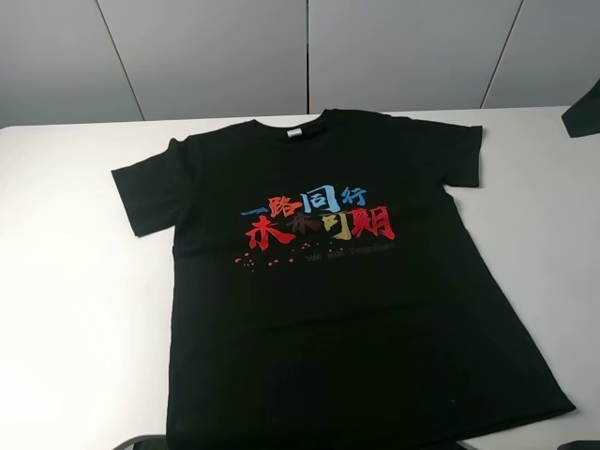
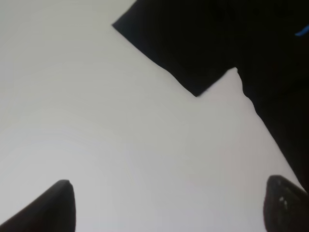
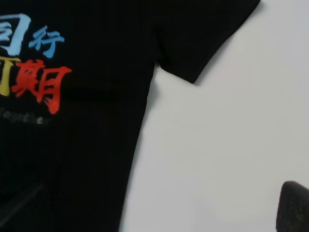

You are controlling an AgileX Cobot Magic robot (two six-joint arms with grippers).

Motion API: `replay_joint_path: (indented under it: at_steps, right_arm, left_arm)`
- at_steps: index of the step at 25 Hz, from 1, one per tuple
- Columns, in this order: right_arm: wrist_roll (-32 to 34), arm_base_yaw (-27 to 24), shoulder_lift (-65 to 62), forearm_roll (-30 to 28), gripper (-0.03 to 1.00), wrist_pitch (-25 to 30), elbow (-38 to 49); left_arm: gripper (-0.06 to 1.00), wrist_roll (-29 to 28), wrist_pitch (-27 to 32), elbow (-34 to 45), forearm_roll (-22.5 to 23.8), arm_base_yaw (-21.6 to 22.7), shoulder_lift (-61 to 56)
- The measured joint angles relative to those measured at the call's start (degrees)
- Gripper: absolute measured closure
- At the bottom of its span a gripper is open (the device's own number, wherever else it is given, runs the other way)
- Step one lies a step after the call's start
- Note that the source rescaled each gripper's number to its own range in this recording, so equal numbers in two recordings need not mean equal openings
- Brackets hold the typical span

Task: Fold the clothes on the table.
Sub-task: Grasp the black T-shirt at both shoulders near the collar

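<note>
The black T-shirt (image 1: 328,281) lies flat and face up on the white table (image 1: 66,281), collar and white neck label (image 1: 293,133) at the far side, coloured characters (image 1: 319,220) on the chest. In the left wrist view my left gripper (image 2: 169,208) is open and empty, its two fingertips (image 2: 53,208) wide apart above bare table beside the shirt's sleeve (image 2: 183,53). In the right wrist view my right gripper (image 3: 159,212) is open and empty; one fingertip (image 3: 294,208) shows over the table, the other is faint against the shirt (image 3: 96,145), near its other sleeve (image 3: 203,43).
A dark object (image 1: 586,108) juts in at the far right edge of the table. Grey wall panels stand behind the table. Bare table lies on both sides of the shirt. The shirt's hem (image 1: 375,433) reaches the near edge of the view.
</note>
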Motion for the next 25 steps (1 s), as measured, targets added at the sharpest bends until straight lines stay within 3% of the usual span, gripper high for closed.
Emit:
replay_joint_path:
  at_steps: [4,7,12,17,25]
  right_arm:
    - [-10.18,0.00,10.94,1.81,-0.03,-0.24,-4.60]
    - [-17.81,0.09,17.62,4.87,-0.03,0.69,-5.60]
    - [-27.16,3.44,26.96,6.10,-0.03,1.19,-6.45]
    - [-29.59,6.71,33.72,6.10,-0.03,1.41,-10.13]
    - [-30.18,7.99,38.93,4.61,-0.03,4.05,-14.37]
  left_arm:
    - [-0.06,9.66,-1.34,-2.79,-5.40,0.00,12.76]
    - [-0.06,15.40,-1.60,-4.45,-6.27,-1.98,21.10]
    - [-0.06,18.64,-3.52,-8.51,-2.41,-12.08,32.97]
    - [-0.06,19.62,-4.92,-12.91,2.22,-21.08,43.25]
    - [-0.06,20.61,-5.79,-15.15,6.42,-26.91,56.66]
